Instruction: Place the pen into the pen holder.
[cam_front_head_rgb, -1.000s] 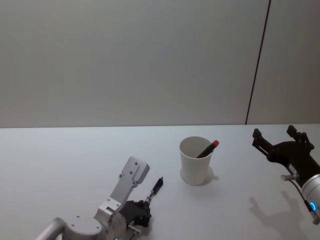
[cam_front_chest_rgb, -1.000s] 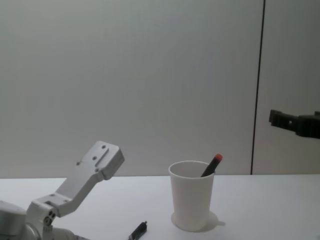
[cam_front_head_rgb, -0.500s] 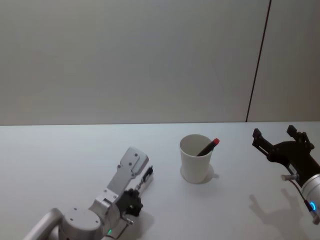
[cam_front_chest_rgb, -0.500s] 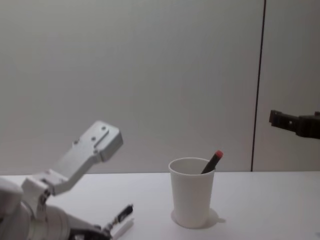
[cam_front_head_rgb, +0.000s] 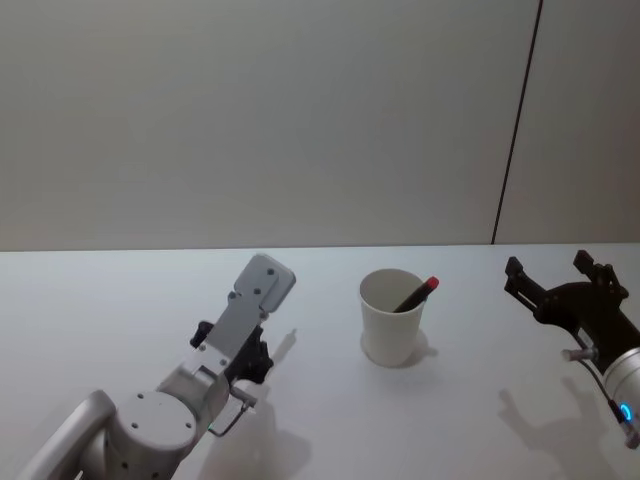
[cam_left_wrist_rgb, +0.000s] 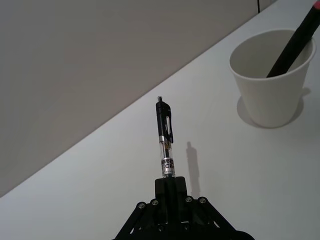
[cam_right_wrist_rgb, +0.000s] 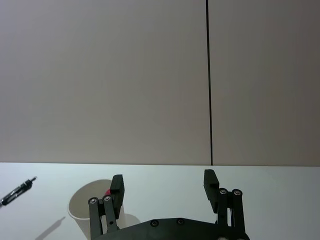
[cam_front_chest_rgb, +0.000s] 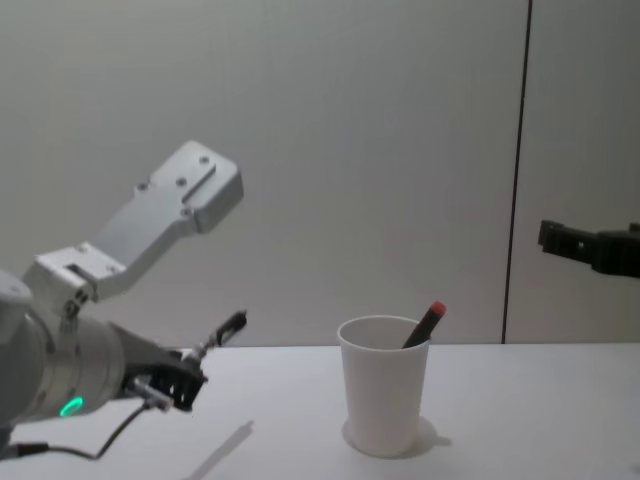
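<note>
A black pen (cam_left_wrist_rgb: 165, 137) with a clear barrel is clamped at its lower end in my left gripper (cam_left_wrist_rgb: 170, 183), which is shut on it. That gripper (cam_front_chest_rgb: 186, 372) holds the pen (cam_front_chest_rgb: 222, 329) up off the table, tilted toward the pen holder (cam_front_chest_rgb: 383, 385), which stands to its right. The pen holder (cam_front_head_rgb: 392, 318) is a white paper cup, upright on the table, with a red-capped black pen (cam_front_head_rgb: 418, 294) leaning inside it. My right gripper (cam_front_head_rgb: 548, 266) hovers open to the right of the cup, nothing between its fingers (cam_right_wrist_rgb: 117, 186).
The white table (cam_front_head_rgb: 460, 420) stretches out around the cup, and a grey wall stands behind it with a dark vertical seam (cam_front_head_rgb: 515, 130). The left arm's grey wrist housing (cam_front_chest_rgb: 180, 205) juts up above the held pen.
My left gripper has lifted the pen from low near the table to well above it and drawn back left, away from the cup. The right gripper and the cup have not moved.
</note>
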